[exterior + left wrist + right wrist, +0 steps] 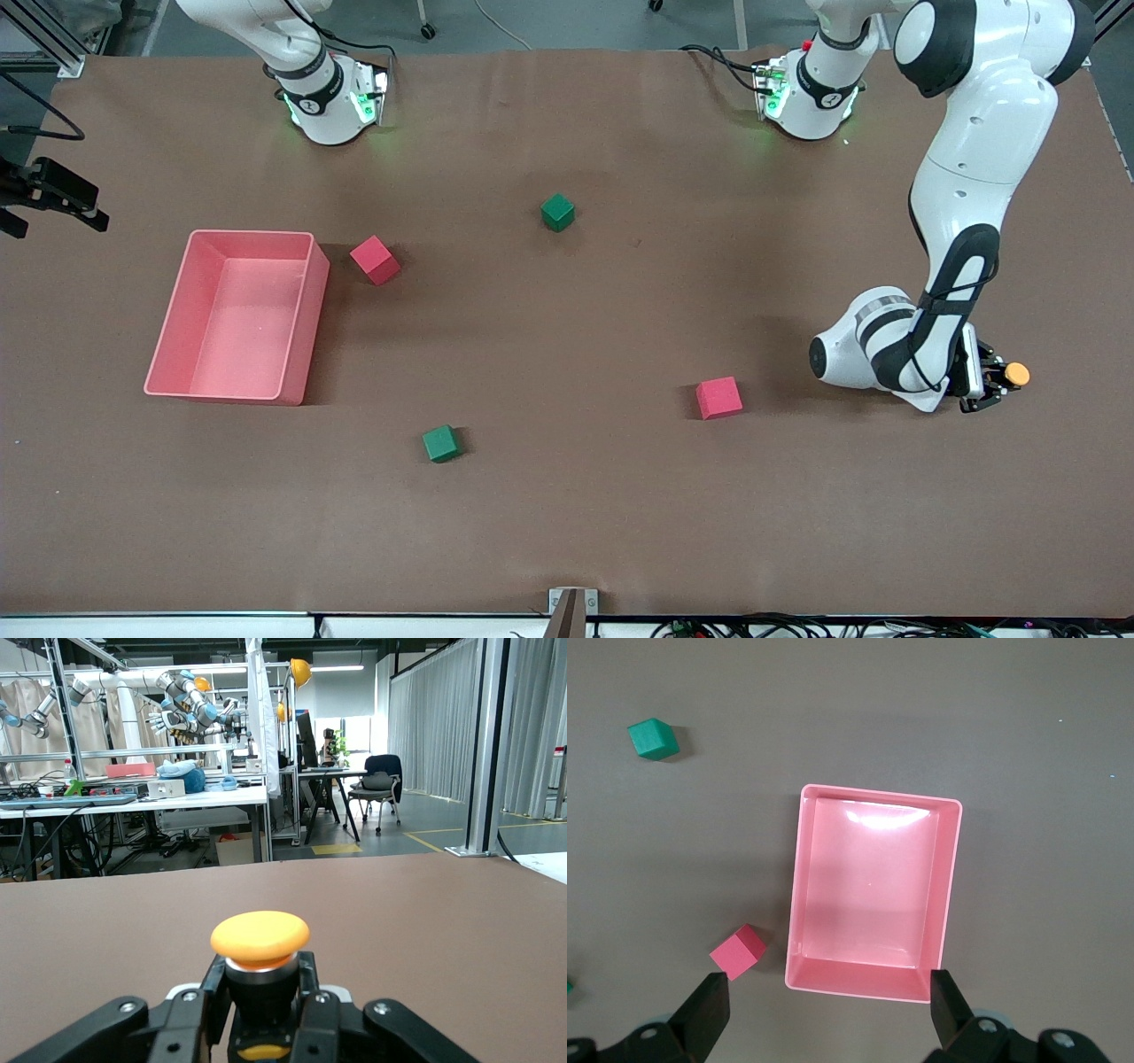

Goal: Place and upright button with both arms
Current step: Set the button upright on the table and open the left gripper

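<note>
The button (1017,374) has an orange cap on a black body. My left gripper (990,386) is shut on the body and holds it low over the table at the left arm's end. The hand lies nearly level, and the cap points away from it. In the left wrist view the cap (260,935) sticks out past the fingers (190,1010). My right gripper (826,997) is open and empty, high over the pink bin (796,904). It shows at the left edge of the front view.
The pink bin (306,319) stands toward the right arm's end with a red cube (375,260) beside it. One green cube (557,212) lies mid-table and another (441,443) lies nearer the front camera. The right wrist view shows a red cube (738,951) and a green cube (654,738).
</note>
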